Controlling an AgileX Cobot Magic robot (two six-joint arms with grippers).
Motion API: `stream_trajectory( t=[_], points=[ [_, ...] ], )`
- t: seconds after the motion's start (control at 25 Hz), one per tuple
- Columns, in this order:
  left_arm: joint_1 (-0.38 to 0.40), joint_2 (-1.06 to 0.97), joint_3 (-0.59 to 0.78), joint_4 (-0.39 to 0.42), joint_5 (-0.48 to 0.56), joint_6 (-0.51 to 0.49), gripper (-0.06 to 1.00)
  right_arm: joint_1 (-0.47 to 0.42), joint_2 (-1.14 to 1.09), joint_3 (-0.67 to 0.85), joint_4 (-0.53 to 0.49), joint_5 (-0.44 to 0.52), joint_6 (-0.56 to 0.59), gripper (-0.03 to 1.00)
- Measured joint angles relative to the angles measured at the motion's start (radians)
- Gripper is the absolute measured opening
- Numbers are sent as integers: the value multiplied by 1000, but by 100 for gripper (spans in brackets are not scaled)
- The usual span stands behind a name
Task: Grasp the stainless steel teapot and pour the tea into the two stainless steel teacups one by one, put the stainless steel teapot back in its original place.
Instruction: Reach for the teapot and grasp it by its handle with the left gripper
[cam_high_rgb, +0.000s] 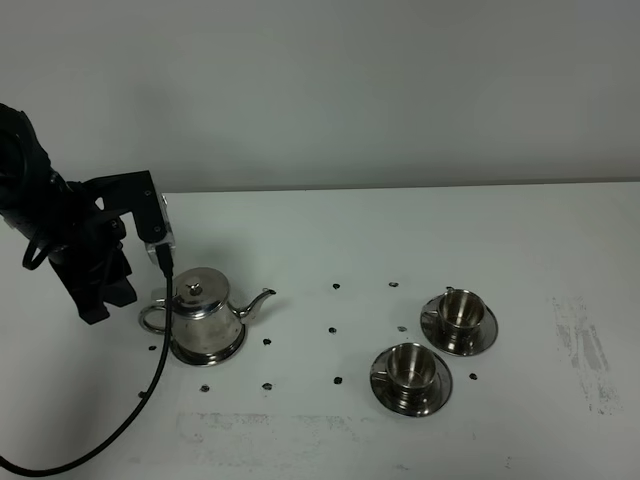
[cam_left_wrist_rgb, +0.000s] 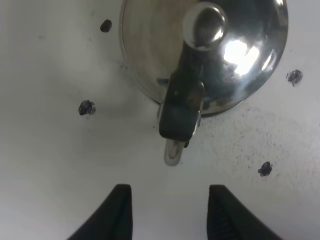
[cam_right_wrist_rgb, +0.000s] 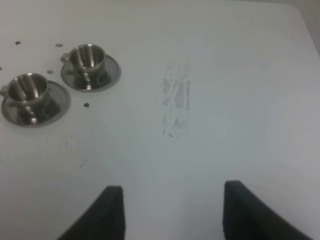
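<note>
The stainless steel teapot (cam_high_rgb: 203, 308) stands upright on its round steel base (cam_high_rgb: 228, 352) at the left of the white table, spout pointing right and loop handle (cam_high_rgb: 152, 318) pointing left. My left gripper (cam_high_rgb: 97, 303) hangs just left of that handle. In the left wrist view it (cam_left_wrist_rgb: 170, 191) is open and empty, a short way from the teapot (cam_left_wrist_rgb: 235, 50) and its dark handle (cam_left_wrist_rgb: 180, 110). The two stainless steel teacups (cam_high_rgb: 460, 310) (cam_high_rgb: 411, 366) sit on saucers at the right, also seen as teacups (cam_right_wrist_rgb: 89, 56) (cam_right_wrist_rgb: 29, 86). My right gripper (cam_right_wrist_rgb: 172, 187) is open over bare table.
Small black dot markers (cam_high_rgb: 332, 329) are scattered on the table between the teapot and the cups. A scuffed grey patch (cam_high_rgb: 580, 345) lies at the right. A black cable (cam_high_rgb: 150, 390) trails from the left arm across the table's front left.
</note>
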Motion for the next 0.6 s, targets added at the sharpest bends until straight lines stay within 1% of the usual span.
stream_trajectory(
  t=[0.12, 0.28, 0.4, 0.48, 0.6],
  points=[
    [0, 16, -46, -5, 37, 33, 42, 0, 0, 0, 0, 0, 0, 46],
    [-2, 65, -165, -45, 139, 52, 42, 0, 0, 0, 0, 0, 0, 46],
    [-20, 108, -194, -47, 183, 58, 42, 0, 0, 0, 0, 0, 0, 46],
    [-33, 131, -195, -38, 196, 62, 42, 0, 0, 0, 0, 0, 0, 46],
    [-55, 142, -188, 12, 202, 90, 41, 0, 0, 0, 0, 0, 0, 46]
  ],
)
